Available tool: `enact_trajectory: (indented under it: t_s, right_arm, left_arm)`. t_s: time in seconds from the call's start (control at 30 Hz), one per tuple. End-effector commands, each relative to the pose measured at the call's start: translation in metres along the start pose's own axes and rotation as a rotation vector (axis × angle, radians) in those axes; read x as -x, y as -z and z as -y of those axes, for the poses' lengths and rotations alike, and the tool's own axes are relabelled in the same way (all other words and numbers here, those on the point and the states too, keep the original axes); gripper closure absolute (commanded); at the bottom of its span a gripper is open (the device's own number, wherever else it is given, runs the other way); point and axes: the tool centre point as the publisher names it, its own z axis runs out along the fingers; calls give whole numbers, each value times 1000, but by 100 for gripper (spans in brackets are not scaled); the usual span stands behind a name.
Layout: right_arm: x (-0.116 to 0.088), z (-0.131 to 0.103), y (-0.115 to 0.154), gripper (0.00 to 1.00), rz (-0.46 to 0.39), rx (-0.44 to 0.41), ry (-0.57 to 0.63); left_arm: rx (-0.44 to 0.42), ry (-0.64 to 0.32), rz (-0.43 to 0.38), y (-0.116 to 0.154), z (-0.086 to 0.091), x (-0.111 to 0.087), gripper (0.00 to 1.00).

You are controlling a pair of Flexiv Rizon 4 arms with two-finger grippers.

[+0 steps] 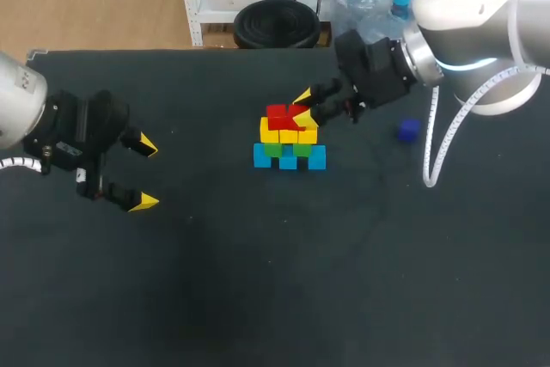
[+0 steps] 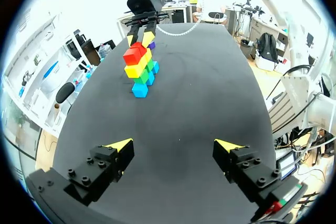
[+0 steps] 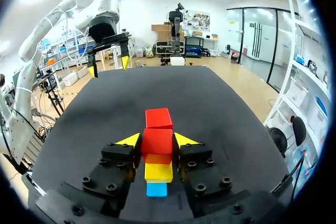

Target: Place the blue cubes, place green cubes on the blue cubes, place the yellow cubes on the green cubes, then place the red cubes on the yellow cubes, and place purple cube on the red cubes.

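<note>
Head view: a stack of cubes stands near the middle of the black table. Its bottom row is blue cubes. Green cubes sit on those, yellow cubes on the green, and red cubes on top. The right gripper comes in from the stack's far right side, with its yellow tips at the top layer, flanking the right-hand red cube. The purple cube lies alone on the table, well to the right of the stack, under the right arm. The left gripper hangs well to the left of the stack, its fingers wide apart and holding nothing.

Left wrist view: the left gripper is spread, with bare table between its tips, and the stack is far ahead of it. The stack is seen end on, rising from blue through green and yellow to red. The right gripper meets the top of the stack from behind. A sliver of the purple cube shows just behind the stack.

Right wrist view: the right gripper is clamped on the red cube, one finger pressed to each side. The cube is directly above a yellow one, with blue below that. Whether it rests on the yellow cube I cannot tell. The second red cube sits just beyond the held one at the same level. Far past the stack, the left gripper hangs with its fingers apart
</note>
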Motion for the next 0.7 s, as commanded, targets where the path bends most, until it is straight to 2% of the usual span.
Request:
enact_trajectory:
  t_s: [0.03, 0.13, 0.23, 0.37, 0.7]
  right_arm:
    - [0, 1, -1, 66, 2, 2, 1]
    - [0, 1, -1, 64, 2, 2, 0]
    - [0, 1, -2, 68, 3, 5, 0]
    - [0, 1, -2, 67, 5, 8, 0]
    - [0, 1, -2, 51, 6, 9, 0]
  left_arm:
    - [0, -3, 5, -1, -1, -1, 0]
    - [0, -3, 5, -1, -1, -1, 0]
    - [0, -3, 5, -1, -1, -1, 0]
    - [0, -3, 5, -1, -1, -1, 0]
    - [0, -3, 5, -1, -1, -1, 0]
